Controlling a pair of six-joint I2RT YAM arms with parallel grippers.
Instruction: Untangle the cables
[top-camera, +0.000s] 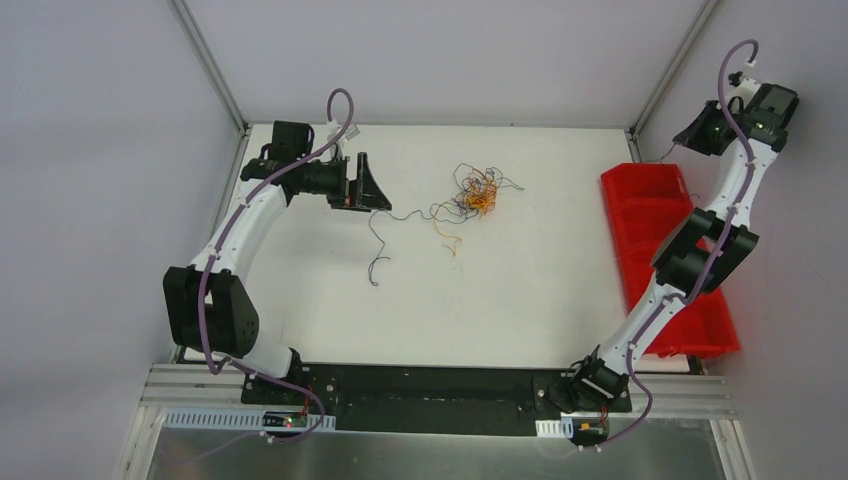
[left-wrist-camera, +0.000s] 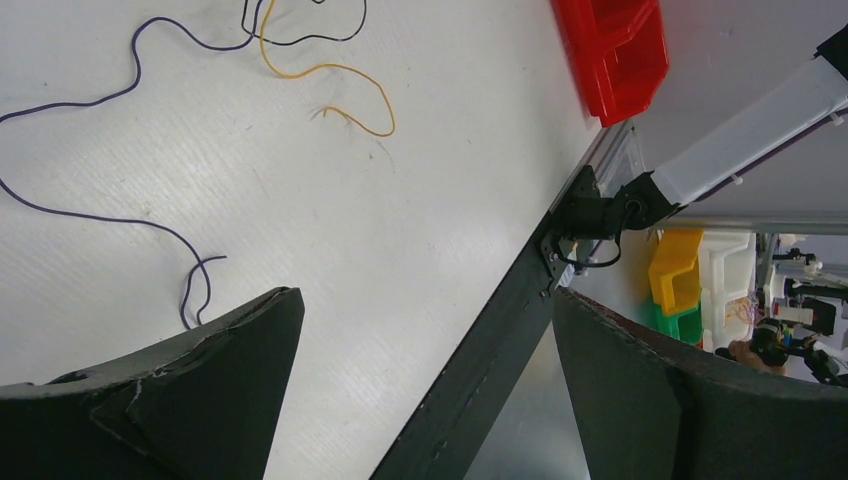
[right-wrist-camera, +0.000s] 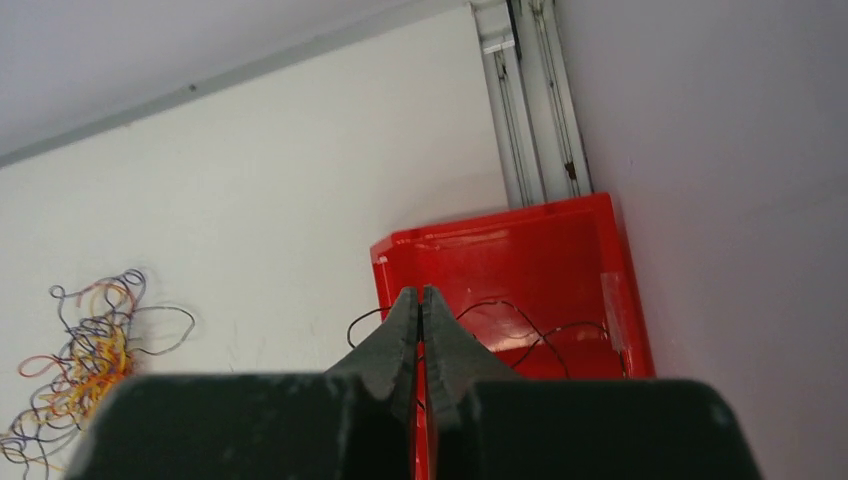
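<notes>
The white surface (top-camera: 540, 300) carries everything, with a red bin (top-camera: 640, 200) at its right edge. The tangle (top-camera: 477, 193) lies mid-surface, well apart from the bin. The right pincer (right-wrist-camera: 421, 320) hangs over the bin, fingers pressed together on what looks like one thin dark cable (right-wrist-camera: 520, 312) trailing across it. The left pincer (left-wrist-camera: 425, 300) stands wide apart, holding nothing, near a loose purple cable (left-wrist-camera: 100, 218) and an orange cable (left-wrist-camera: 330, 68). The step looks like a drop: part the right fingers only while over the bin, then let the springy cable fall clear before lifting away
</notes>
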